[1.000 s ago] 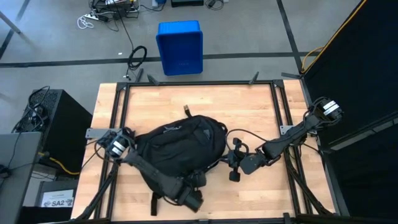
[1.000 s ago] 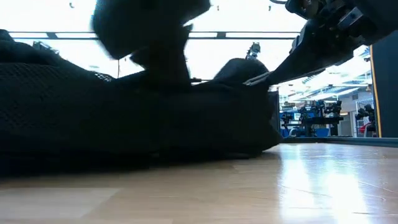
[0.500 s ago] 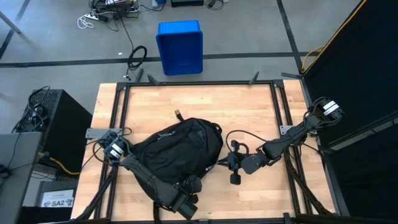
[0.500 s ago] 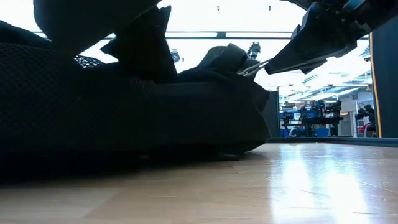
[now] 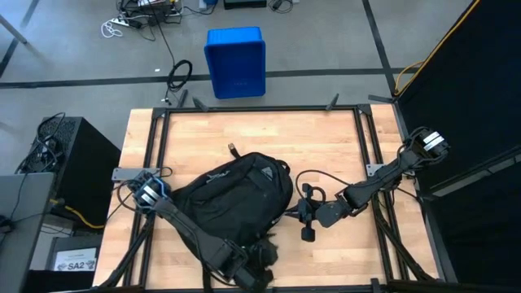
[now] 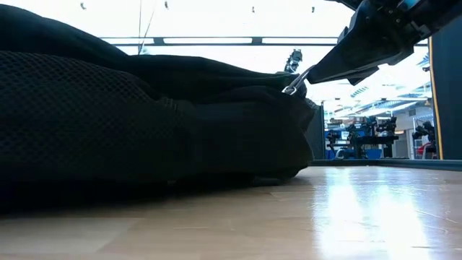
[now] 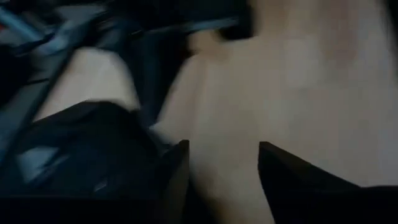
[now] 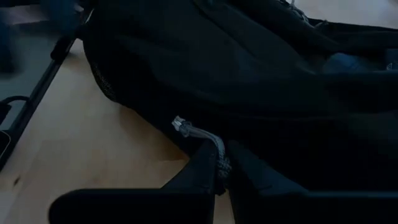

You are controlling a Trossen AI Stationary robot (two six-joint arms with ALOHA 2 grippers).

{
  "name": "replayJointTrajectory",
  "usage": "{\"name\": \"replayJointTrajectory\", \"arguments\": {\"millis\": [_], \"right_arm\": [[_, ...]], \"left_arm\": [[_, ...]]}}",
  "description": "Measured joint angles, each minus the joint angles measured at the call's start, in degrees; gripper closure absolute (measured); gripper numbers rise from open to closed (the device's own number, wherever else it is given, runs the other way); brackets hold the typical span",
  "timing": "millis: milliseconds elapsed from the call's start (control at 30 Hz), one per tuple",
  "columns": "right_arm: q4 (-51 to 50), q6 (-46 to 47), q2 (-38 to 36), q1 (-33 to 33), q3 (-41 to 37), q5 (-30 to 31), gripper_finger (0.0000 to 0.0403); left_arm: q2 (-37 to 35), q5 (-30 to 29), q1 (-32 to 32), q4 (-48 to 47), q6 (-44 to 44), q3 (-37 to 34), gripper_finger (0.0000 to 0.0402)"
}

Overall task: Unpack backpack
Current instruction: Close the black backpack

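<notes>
The left end effector (image 5: pixel 259 259) sits at the near edge of the counter (image 5: pixel 326 138), just beside the bottom end of the backpack (image 5: pixel 236 195). In its wrist view its two dark fingers (image 7: pixel 177 168) stand spread, with bare wood showing in the gap between them; nothing is held there, and black fabric lies just beside one finger.

The right end effector (image 8: pixel 222 163) is pressed together on a small grey zipper pull (image 8: pixel 196 132) at the side of the backpack that faces the counter's right edge. In the low view the pull (image 6: pixel 292 85) shows pinched at the tip of the dark fingers, raised above the bag's flank. The right arm reaches in from the right edge of the counter.

The backpack lies flat on the counter, a little left of centre and toward the near edge. Its long axis runs diagonally: the top end with its loop (image 5: pixel 233 150) points toward the far edge, and the bottom end points toward the near-left corner. The blue bin (image 5: pixel 235 61) stands on the floor beyond the far edge.
</notes>
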Motion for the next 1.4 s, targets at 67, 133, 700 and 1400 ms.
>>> {"name": "replayJointTrajectory", "arguments": {"millis": [67,133,700,1400], "right_arm": [[0.02,0.02,0.0,0.01,0.0,-0.11,0.0402],[0.04,0.06,0.0,0.01,0.0,-0.25,0.0402],[0.31,-1.14,0.0,1.54,1.38,-0.6,0.0402],[-0.13,-4.07,0.11,6.3,5.57,-0.22,0.0403]], "left_arm": [[1.25,1.86,0.13,2.56,1.37,0.0,0.0221],[2.35,2.25,0.35,1.32,0.51,-0.02,0.0215],[4.66,7.89,6.31,-13.35,-18.38,-1.71,0.0213],[4.69,6.79,9.92,-13.34,-16.81,-1.7,0.0213]]}}
